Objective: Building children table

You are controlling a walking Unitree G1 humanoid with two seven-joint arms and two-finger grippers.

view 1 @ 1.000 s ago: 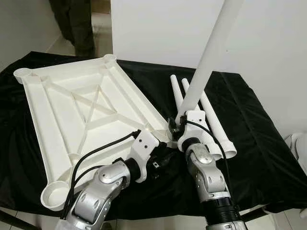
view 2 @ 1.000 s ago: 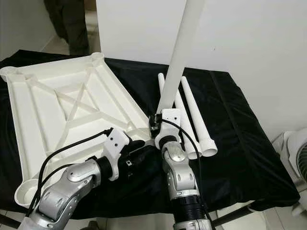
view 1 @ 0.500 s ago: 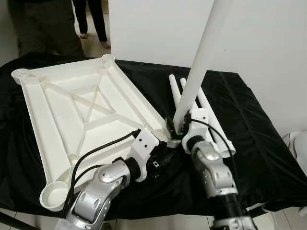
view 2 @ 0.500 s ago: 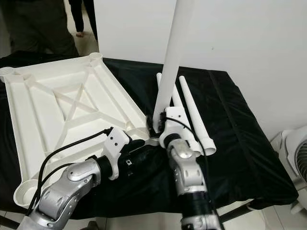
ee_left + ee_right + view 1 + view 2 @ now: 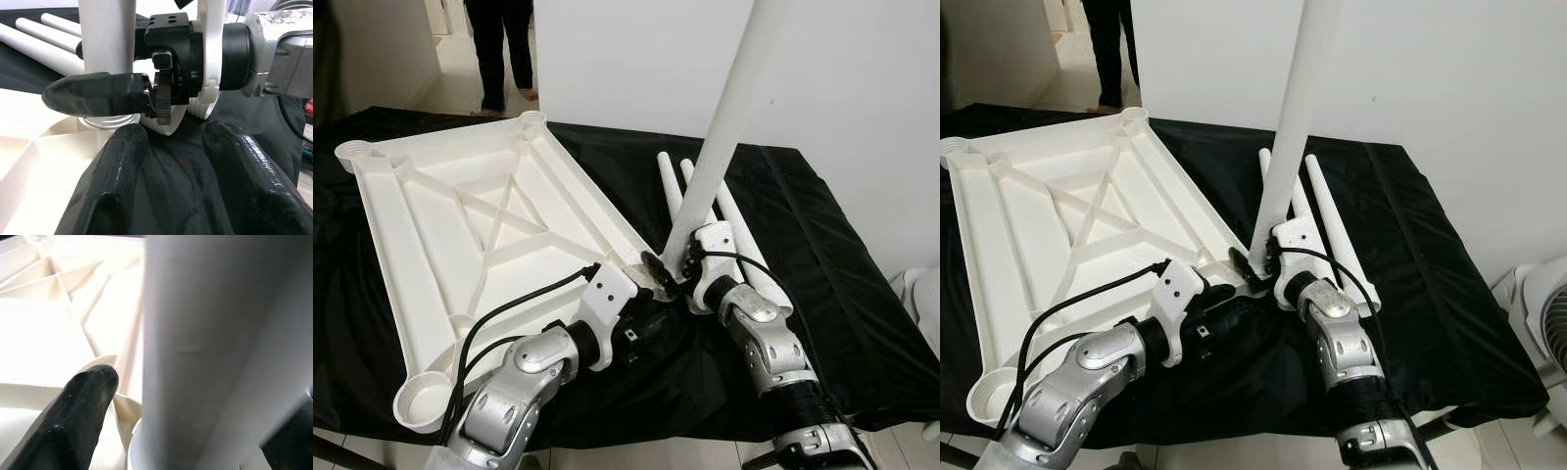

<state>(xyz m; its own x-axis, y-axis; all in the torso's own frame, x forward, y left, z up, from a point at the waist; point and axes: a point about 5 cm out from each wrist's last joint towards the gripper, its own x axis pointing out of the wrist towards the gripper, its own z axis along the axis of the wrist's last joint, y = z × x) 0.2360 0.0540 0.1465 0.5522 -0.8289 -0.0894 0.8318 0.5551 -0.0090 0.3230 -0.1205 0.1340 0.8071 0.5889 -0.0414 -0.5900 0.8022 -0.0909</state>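
The white table top lies upside down on a black cloth. A long white leg stands upright in the socket at its near right corner. My right gripper is open around the foot of that leg. One finger stands a little off the leg. My left gripper is held open above the cloth just before the same corner. Its fingers point at the socket with only cloth between them.
Three spare white legs lie on the cloth right of the standing leg. A person stands beyond the table's far edge. A white wall rises behind, and a fan is at the right.
My right gripper's fingers have spread off the leg, and its arm has swung out to the right. The leg now stands in the socket. The left arm has stayed put.
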